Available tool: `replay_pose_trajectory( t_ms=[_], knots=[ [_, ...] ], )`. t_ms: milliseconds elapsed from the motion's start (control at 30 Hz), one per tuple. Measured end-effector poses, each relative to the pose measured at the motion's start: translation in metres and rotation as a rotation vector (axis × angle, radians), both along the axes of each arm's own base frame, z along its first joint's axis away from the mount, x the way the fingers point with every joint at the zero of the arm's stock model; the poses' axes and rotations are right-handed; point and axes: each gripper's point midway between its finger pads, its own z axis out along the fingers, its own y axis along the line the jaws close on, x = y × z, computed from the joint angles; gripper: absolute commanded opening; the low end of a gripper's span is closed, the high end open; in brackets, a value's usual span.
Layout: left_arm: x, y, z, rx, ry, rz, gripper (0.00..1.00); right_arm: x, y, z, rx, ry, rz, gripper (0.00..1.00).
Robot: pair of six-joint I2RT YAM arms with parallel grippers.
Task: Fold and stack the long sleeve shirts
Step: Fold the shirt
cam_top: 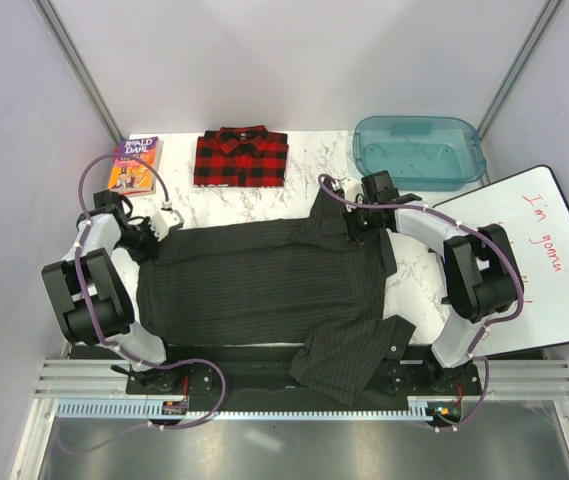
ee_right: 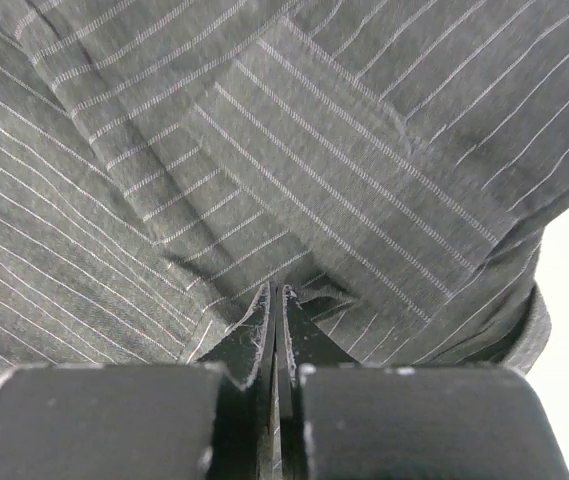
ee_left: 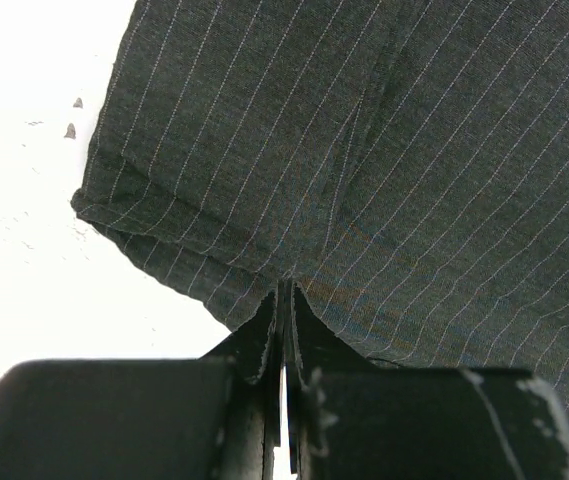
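The dark pinstriped shirt [cam_top: 264,285] is lying spread across the middle of the marble table [cam_top: 254,208], with its body running from left to right. One sleeve [cam_top: 349,355] is hanging over the near edge, between the arm bases. The left gripper [cam_top: 167,222] is hovering over the shirt at its far left corner. In the left wrist view its jaws are standing fully closed with nothing caught between them. The right gripper [cam_top: 352,212] is hovering over the far right side of the shirt, and its jaws are also pressed together with nothing between them. The red-and-black plaid shirt [cam_top: 241,157] is resting folded at the far edge of the table, apart from the dark one. A colourful book [cam_top: 134,165] is lying to the left of it and a teal plastic bin [cam_top: 419,150] to the right. A whiteboard [cam_top: 554,260] is sitting beside the table's right edge.
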Motion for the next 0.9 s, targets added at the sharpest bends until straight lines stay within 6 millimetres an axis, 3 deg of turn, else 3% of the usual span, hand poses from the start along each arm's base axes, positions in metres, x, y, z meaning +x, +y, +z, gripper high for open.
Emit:
replay_pose_trajectory(
  t_ms=[100, 233, 267, 333, 367, 433, 667, 900],
  knots=[
    [0.0, 0.001, 0.001, 0.003, -0.001, 0.001, 0.04, 0.007, 0.002, 0.007, -0.003, -0.004, 0.007, 0.0],
    [0.003, 0.001, 0.005, 0.005, -0.008, 0.0, 0.25, 0.018, 0.008, 0.029, 0.015, -0.046, 0.023, 0.0],
    [0.004, 0.002, 0.006, 0.005, -0.012, 0.0, 0.35, 0.018, 0.008, 0.032, 0.017, -0.054, 0.028, 0.0],
    [0.004, 0.001, 0.007, 0.005, -0.012, -0.001, 0.4, 0.016, 0.009, 0.033, 0.015, -0.049, 0.032, 0.0],
    [0.004, 0.001, 0.007, 0.003, -0.01, -0.001, 0.49, 0.015, 0.009, 0.032, 0.014, -0.044, 0.034, 0.0],
    [0.003, -0.001, 0.005, 0.002, -0.004, -0.005, 0.5, 0.011, 0.011, 0.028, 0.009, -0.026, 0.041, 0.0],
    [-0.001, -0.002, -0.027, -0.014, 0.096, 0.011, 0.44, 0.004, 0.015, 0.016, -0.011, 0.009, 0.064, 0.0],
    [0.0, 0.004, -0.031, 0.009, 0.107, 0.028, 0.13, 0.001, 0.013, 0.007, -0.031, 0.033, 0.069, 0.0]
  ],
)
